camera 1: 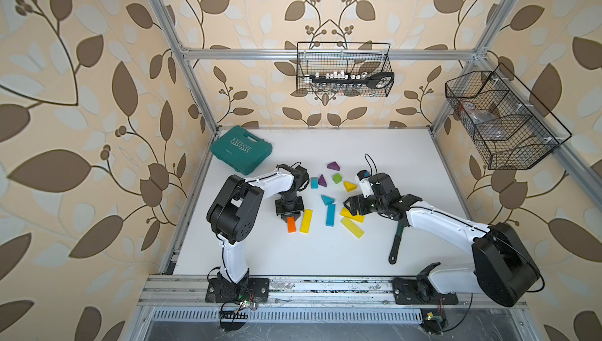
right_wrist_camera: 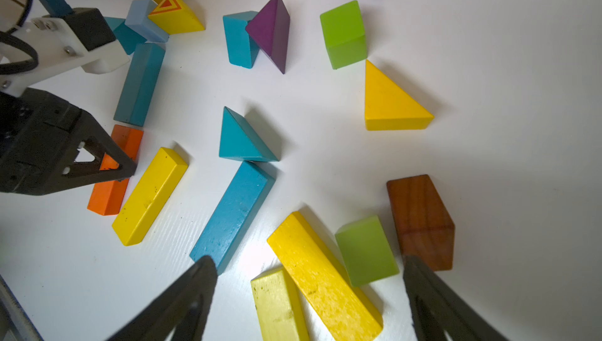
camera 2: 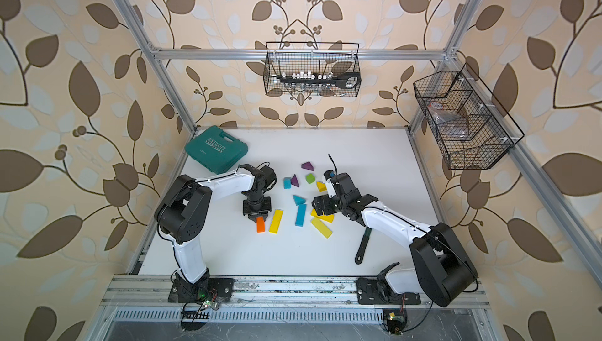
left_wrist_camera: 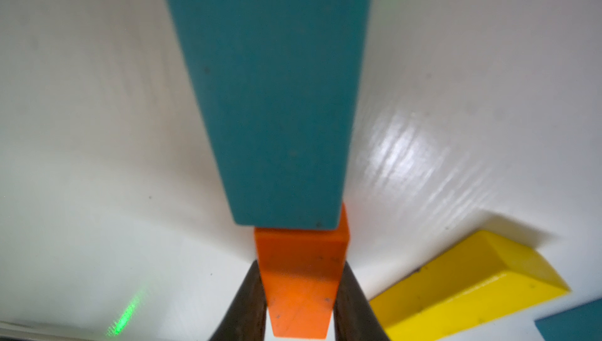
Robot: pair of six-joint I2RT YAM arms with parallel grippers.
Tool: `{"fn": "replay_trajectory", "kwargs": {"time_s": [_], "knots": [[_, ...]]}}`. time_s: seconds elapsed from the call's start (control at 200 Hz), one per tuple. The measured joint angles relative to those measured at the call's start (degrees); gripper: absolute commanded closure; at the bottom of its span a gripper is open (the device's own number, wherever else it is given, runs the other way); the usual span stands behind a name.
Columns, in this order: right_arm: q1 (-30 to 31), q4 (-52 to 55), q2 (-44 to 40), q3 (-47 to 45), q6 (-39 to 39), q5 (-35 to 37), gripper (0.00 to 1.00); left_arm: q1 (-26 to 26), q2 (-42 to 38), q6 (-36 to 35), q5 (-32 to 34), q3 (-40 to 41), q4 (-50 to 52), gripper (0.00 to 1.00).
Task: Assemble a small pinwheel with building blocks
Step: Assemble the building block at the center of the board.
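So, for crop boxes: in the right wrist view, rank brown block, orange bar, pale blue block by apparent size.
1. brown block, nearest the camera.
2. orange bar, partly behind the left gripper.
3. pale blue block.

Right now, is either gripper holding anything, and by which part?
Left gripper pinches the orange block by its two long sides; right gripper is open, holding nothing.

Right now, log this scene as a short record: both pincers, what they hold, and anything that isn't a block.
Left pincer: shut on the orange rectangular bar block
Right pincer: open, empty, over two yellow rectangular bar blocks
Other blocks: scattered loose on the white table
Non-blocks: dark green plastic wrench; teal plastic case
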State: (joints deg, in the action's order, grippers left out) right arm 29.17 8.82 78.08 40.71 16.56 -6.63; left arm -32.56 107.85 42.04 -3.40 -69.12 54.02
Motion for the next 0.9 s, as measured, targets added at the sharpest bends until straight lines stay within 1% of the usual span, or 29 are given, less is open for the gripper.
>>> {"fn": "replay_trajectory", "kwargs": {"time_s": [0.15,0.365,0.55,0.65,0.71,0.755,0.775,0.9], "knots": [[0.00,0.00,0.02,0.00,-0.09,0.00,0.09,0.00,0.00,0.02,0.00,0.02,-0.04,0.70],[0.00,0.00,0.02,0.00,-0.11,0.00,0.09,0.00,0.00,0.22,0.00,0.02,0.00,0.70],[0.00,0.00,0.04,0.00,-0.11,0.00,0.09,0.00,0.00,1.11,0.02,0.02,0.20,0.59],[0.00,0.00,0.04,0.00,-0.11,0.00,0.09,0.02,0.00,1.62,0.02,0.02,0.44,0.57],[0.00,0.00,0.04,0.00,-0.09,0.00,0.10,0.00,0.00,1.70,0.04,0.02,0.48,0.58],[0.00,0.00,0.04,0.00,-0.11,0.00,0.09,0.00,0.00,1.86,0.02,0.02,0.50,0.65],[0.00,0.00,0.04,0.00,-0.11,0.00,0.09,0.00,0.00,1.68,0.04,0.02,0.50,0.66],[0.00,0.00,0.04,0.00,-0.09,0.00,0.10,0.00,0.00,1.97,0.20,0.02,0.55,0.66]]}}
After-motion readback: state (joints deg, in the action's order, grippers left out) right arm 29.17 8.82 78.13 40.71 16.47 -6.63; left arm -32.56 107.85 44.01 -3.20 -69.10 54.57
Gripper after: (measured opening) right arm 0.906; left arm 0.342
